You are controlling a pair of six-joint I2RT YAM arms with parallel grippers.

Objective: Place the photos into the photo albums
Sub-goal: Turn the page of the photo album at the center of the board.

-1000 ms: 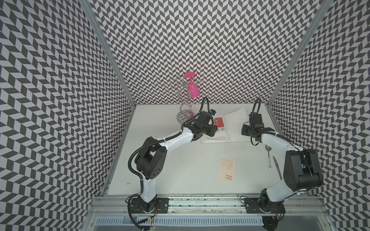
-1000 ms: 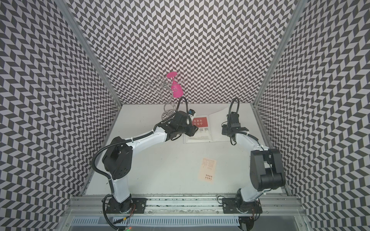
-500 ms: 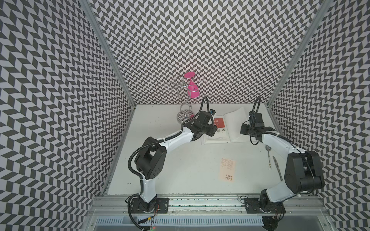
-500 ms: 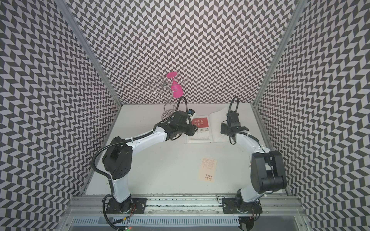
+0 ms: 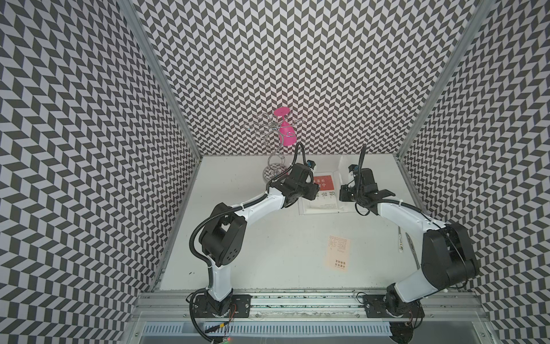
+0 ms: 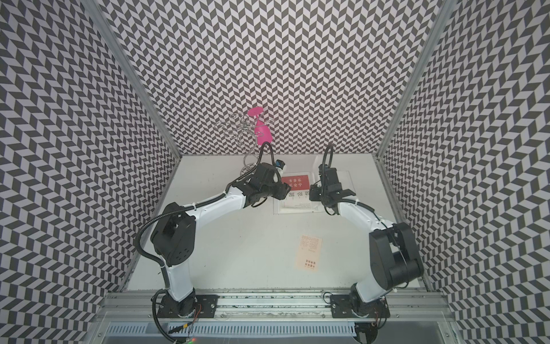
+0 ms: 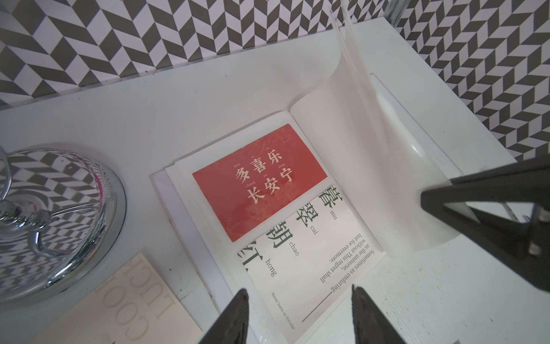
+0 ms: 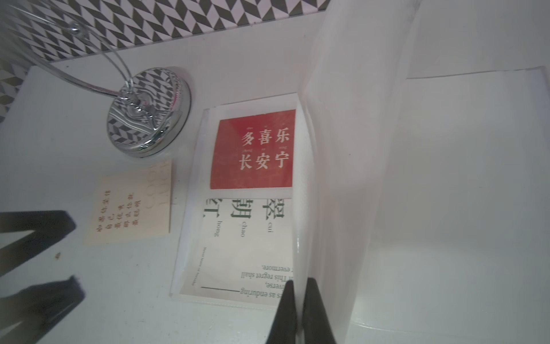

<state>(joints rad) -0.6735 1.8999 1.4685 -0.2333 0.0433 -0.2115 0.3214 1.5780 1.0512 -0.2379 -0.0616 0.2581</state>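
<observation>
The photo album (image 5: 315,210) (image 6: 293,210) lies open at the back of the table. Its left page (image 7: 178,202) holds a red photo (image 7: 262,181) (image 8: 253,149) and a white photo with green characters (image 7: 312,262) (image 8: 238,244). My left gripper (image 7: 299,289) hangs open just above that page's near edge, with nothing between its fingers. My right gripper (image 8: 300,280) is shut on a translucent album page (image 8: 342,149) (image 7: 357,134) and holds it upright by the spine. A cream photo (image 7: 119,297) (image 8: 131,205) lies beside the album. A peach photo (image 5: 338,253) (image 6: 309,252) lies nearer the front.
A chrome glass stand (image 7: 59,223) (image 8: 148,110) with a pink glass (image 5: 287,134) hanging on it stands just left of the album. Two slim tools (image 5: 400,241) lie by the right wall. Patterned walls close in three sides.
My right gripper has moved left with the translucent page, which now stands more upright near the spine. The left arm has shifted slightly left.
</observation>
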